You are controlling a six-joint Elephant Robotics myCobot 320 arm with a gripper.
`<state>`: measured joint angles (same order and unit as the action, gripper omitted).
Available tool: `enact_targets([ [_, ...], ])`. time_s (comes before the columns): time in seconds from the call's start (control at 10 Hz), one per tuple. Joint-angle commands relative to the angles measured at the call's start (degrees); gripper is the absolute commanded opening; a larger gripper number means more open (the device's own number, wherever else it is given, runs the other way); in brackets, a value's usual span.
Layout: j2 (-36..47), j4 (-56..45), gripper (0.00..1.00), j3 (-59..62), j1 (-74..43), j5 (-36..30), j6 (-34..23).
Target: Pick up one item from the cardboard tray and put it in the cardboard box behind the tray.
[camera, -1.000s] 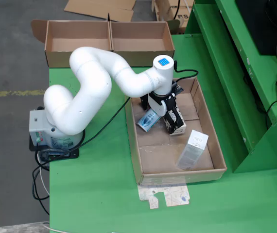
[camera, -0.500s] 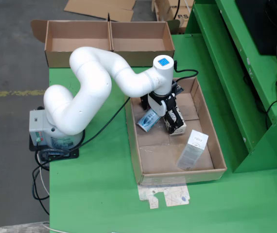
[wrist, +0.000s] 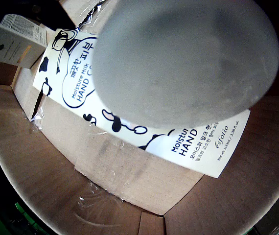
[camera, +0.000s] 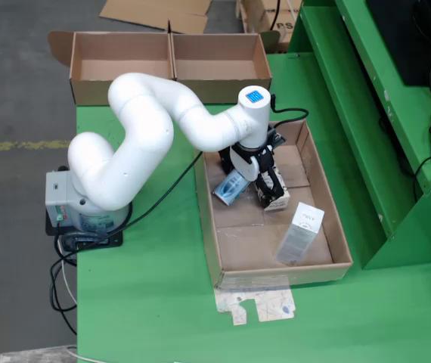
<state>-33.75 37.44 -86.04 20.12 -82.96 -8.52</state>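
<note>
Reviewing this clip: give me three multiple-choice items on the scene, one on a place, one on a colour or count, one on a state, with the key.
1. In the fixed view, where does the two-compartment cardboard box sit relative to the cardboard tray?
A. Up and to the left, at the table's far edge
B. Inside the tray
C. Below the tray, near the bottom edge

2. What colour is the table?
A. Blue
B. Green
C. Grey

3. How does the tall white carton in the tray's near part stand?
A. Crushed flat
B. Hanging from the arm
C. Free of the gripper, apart from it

Key: 1 A, the box lies beyond the tray's far left corner. 2 B, the surface is green throughout. 3 C, bare tray floor separates it from the gripper, which hangs over the hand cream box.
</note>
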Motion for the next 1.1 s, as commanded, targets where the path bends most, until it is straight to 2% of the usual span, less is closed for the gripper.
enact_targets([
  [0.0,1.15,0.75,0.50,1.61,-0.23,-0.24,0.22],
  [0.5,1.15,0.75,0.00,1.61,-0.23,-0.24,0.22],
  [1.0,1.15,0.75,0.00,1.61,-0.23,-0.24,0.22],
])
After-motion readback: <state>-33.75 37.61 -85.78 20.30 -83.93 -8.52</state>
